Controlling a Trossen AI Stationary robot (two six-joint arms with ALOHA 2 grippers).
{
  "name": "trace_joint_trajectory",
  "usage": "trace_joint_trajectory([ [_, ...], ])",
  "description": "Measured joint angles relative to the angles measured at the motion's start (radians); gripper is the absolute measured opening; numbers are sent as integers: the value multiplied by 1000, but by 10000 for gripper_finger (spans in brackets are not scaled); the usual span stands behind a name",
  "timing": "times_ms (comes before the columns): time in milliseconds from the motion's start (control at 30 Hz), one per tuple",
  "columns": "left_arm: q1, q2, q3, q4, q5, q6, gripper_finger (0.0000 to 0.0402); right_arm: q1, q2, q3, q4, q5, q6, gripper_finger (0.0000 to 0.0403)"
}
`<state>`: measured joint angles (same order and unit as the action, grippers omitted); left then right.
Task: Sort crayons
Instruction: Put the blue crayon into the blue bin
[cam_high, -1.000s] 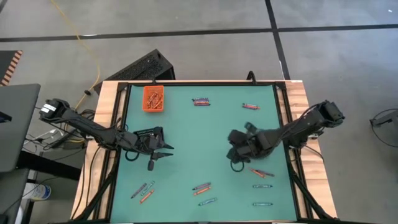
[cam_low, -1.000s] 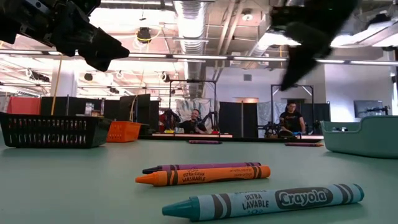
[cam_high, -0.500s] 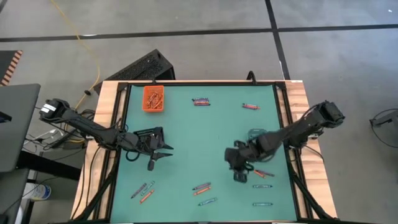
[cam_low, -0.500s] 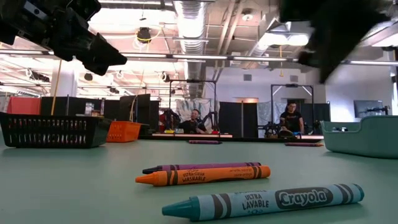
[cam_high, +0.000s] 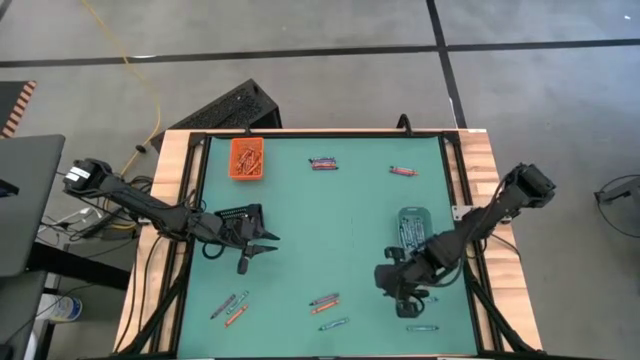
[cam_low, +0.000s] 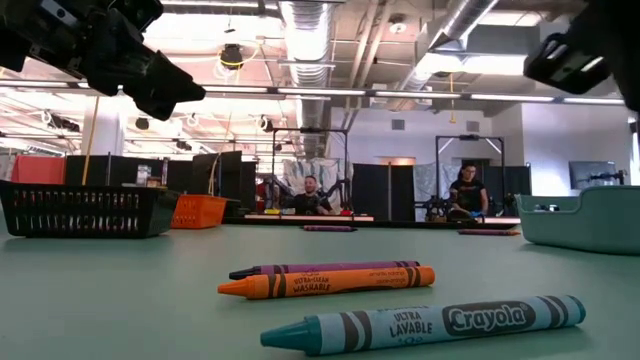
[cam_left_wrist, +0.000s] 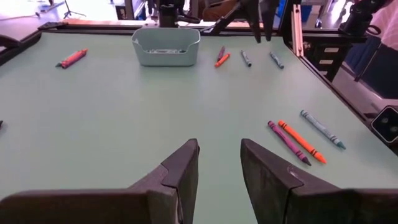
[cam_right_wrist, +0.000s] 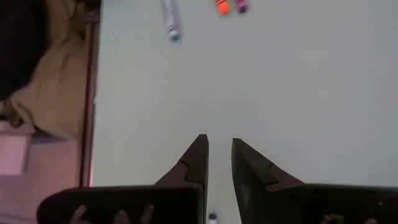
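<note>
Right gripper (cam_high: 404, 297), fingers slightly apart and seemingly empty, hangs over loose crayons (cam_high: 421, 299) to pick; left gripper (cam_high: 262, 243) waits, fingers apart.

We are in an open robotics lab: exposed ceiling ducts (cam_low: 312, 30) and strip lights overhead, a concrete floor (cam_high: 320, 60) with cables, and two people (cam_low: 468, 192) seated at distant workstations beyond the green table (cam_low: 150, 290).

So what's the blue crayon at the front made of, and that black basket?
The teal crayon looks like wax in a matte printed paper wrapper, with its bare tip smooth. The black basket seems to be hard plastic, judging by its slotted moulded walls.
</note>
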<state>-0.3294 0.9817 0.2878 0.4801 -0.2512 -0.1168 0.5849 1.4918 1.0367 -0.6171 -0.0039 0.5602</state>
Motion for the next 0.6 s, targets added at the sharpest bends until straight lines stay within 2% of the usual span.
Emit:
trace_joint_trajectory([
  [100, 0, 0, 0, 0, -5, 1, 110, -1, 1, 0, 4, 0, -34, 63],
  [167, 0, 0, 0, -2, -7, -2, 110, 2, 2, 0, -54, -7, -14, 63],
  [300, 0, 0, 0, -17, -7, -3, 110, 20, 2, -1, -258, -134, 162, 63],
  [367, 0, 0, 0, -28, -7, -3, 110, 43, 1, -16, -317, -154, 232, 63],
  [600, 0, 0, 0, -21, -7, -8, 110, 169, 0, -93, -225, -157, 245, 63],
])
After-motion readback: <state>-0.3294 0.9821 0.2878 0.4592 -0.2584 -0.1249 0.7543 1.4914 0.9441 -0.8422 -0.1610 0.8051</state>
